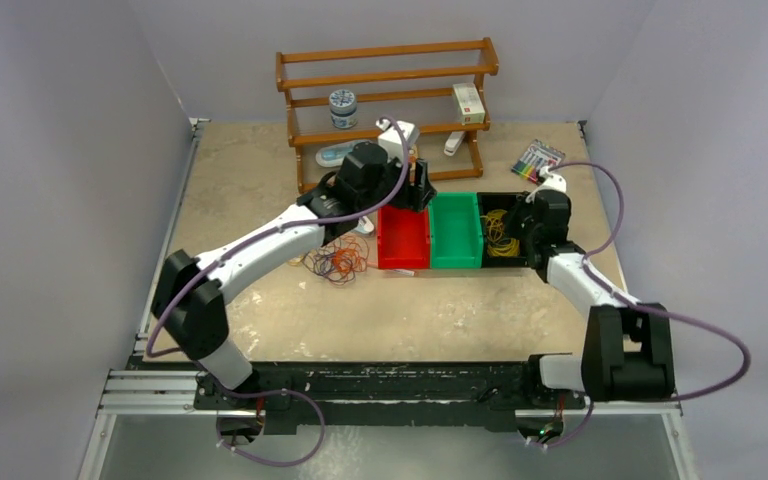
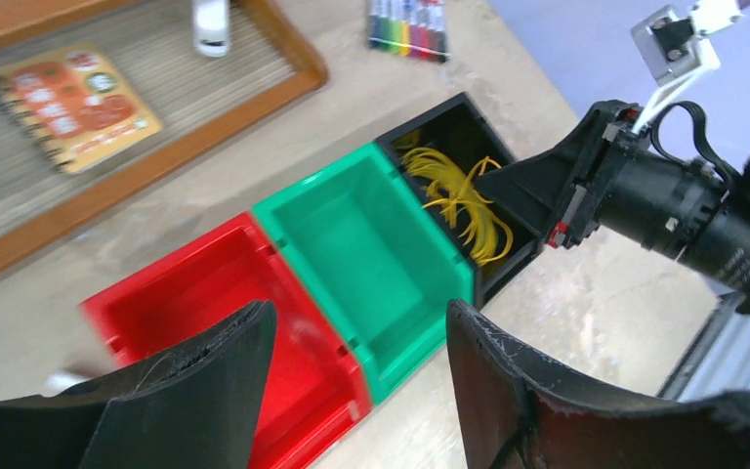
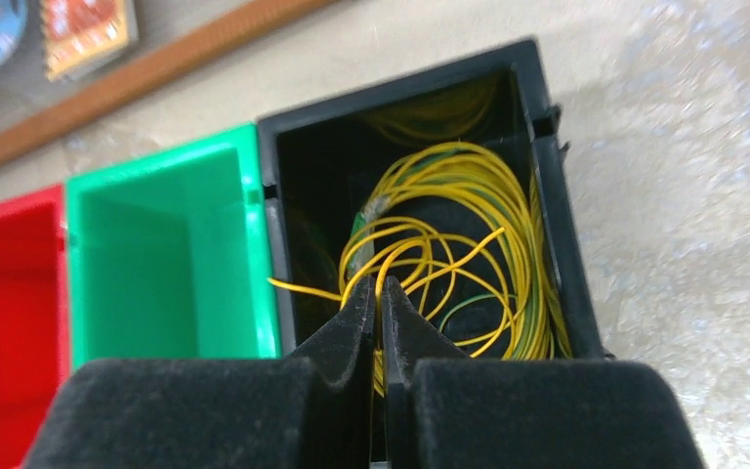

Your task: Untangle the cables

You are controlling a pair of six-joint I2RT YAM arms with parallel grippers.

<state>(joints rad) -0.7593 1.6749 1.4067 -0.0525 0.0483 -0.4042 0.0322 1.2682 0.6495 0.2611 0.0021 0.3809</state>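
A loose tangle (image 1: 335,262) of orange-red and dark cables is seen on the table (image 1: 260,180), well to the left of the green bin (image 1: 456,232), apart from both grippers. The left gripper (image 2: 358,318) is held above the row of bins, over the far end of the red bin, by the far-left corner of the green bin touching it; its jaws are spread wide and nothing is held between them. The red bin and the green bin are seen bare inside. Beyond the green bin, a wooden shelf (image 2: 176,156) is set at the back of the table. The black bin (image 3: 557,215) is pressed against the right side of the green bin, and a coil of yellow cables (image 3: 449,195) is lying inside it. The right gripper (image 3: 379,298) is lowered over the right side of that black bin, about midway along, its jaws pressed together with the tips among the yellow strands; whether a strand is pinched cannot be told. A pack of markers (image 1: 538,160) is lying on the table, beyond and to the right of the green bin.
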